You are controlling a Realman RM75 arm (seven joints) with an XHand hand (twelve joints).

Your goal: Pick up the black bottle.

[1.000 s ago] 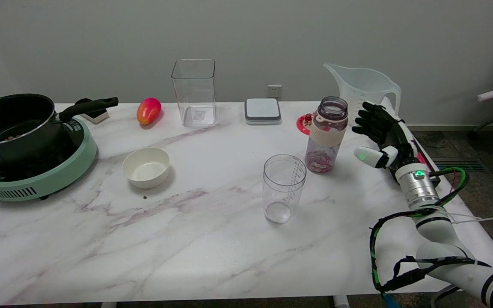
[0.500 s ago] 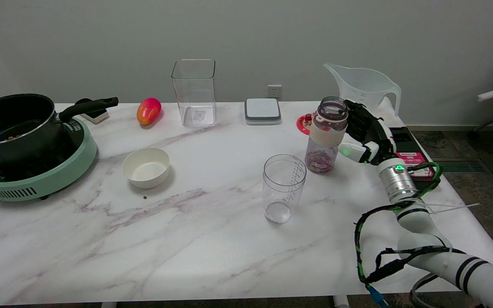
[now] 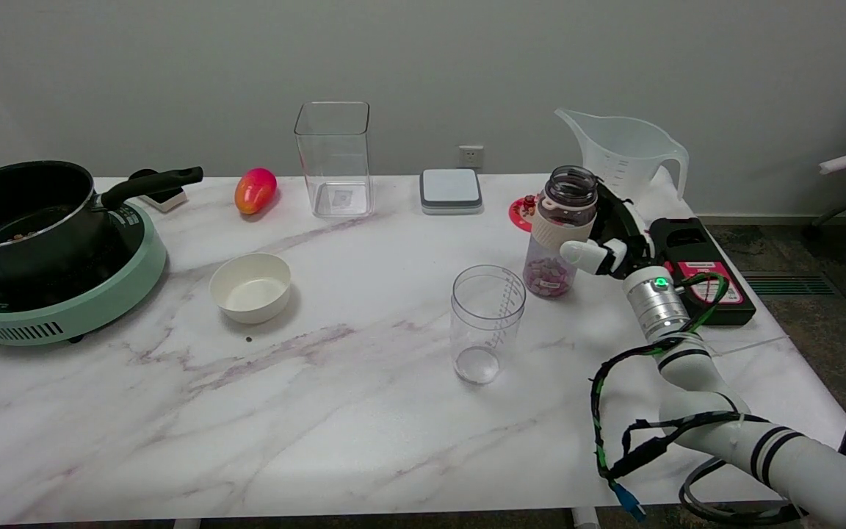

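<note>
The black bottle (image 3: 561,231) is a dark-tinted see-through bottle with a cream band and pink bits at its bottom. It stands upright on the marble table (image 3: 335,411), right of centre. My right hand (image 3: 609,239) is against the bottle's right side. The white thumb tip (image 3: 576,253) lies across the bottle's lower front, and the black fingers pass behind the bottle, mostly hidden. The hand cups the bottle loosely, and no firm grip shows.
A clear measuring cup (image 3: 487,323) stands just front-left of the bottle. A big clear jug (image 3: 625,150) is behind it and a black-and-pink box (image 3: 698,268) to its right. Farther left are a white bowl (image 3: 250,286), a pot on a green cooker (image 3: 34,235) and a tall clear container (image 3: 333,158).
My right hand has moved left from open air beside the bottle until it is round the bottle's right side. The bottle has not moved.
</note>
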